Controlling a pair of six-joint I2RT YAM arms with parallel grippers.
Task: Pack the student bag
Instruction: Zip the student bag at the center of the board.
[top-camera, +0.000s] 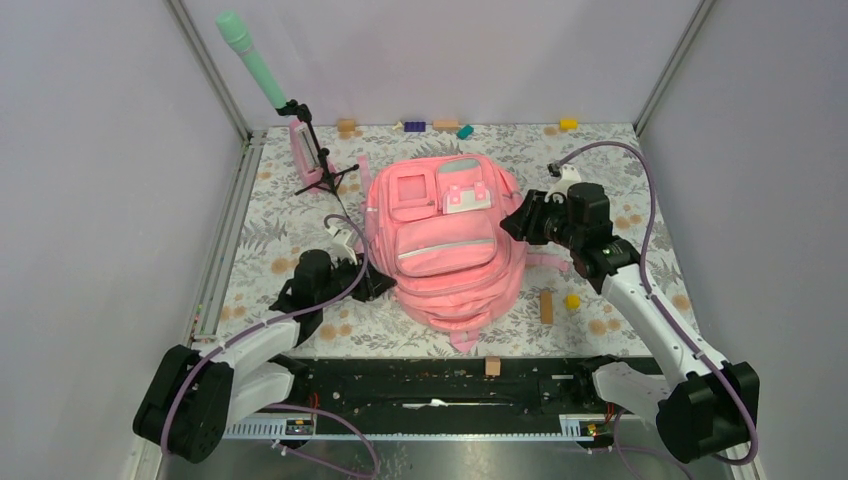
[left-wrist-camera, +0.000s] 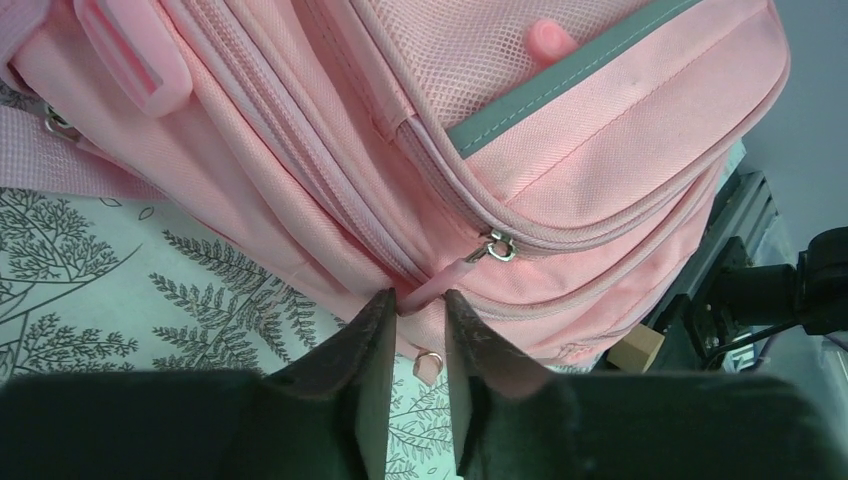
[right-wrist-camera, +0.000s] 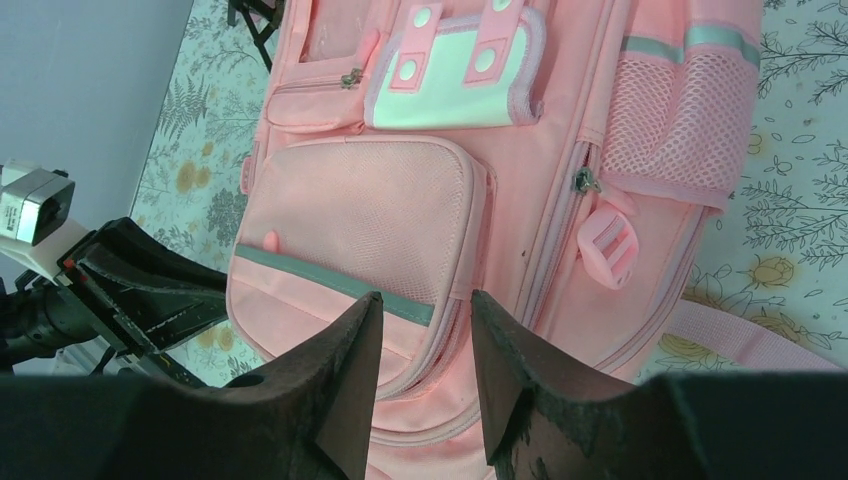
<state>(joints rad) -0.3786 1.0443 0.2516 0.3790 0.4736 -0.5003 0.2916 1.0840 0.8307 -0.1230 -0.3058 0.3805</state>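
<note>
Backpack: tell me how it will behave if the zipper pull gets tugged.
The backpack is soft fabric that sags flat, so it will probably flop and bunch rather than hold shape. It looks unpinned, so a tug on the zipper pull may drag the whole bag.

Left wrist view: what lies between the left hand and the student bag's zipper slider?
Only the pink pull strap, running from the zipper slider on the student bag down into the left hand; seen in the left wrist view.

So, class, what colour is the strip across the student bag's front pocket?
The strip on the student bag is grey; the left wrist view shows it best.
</note>
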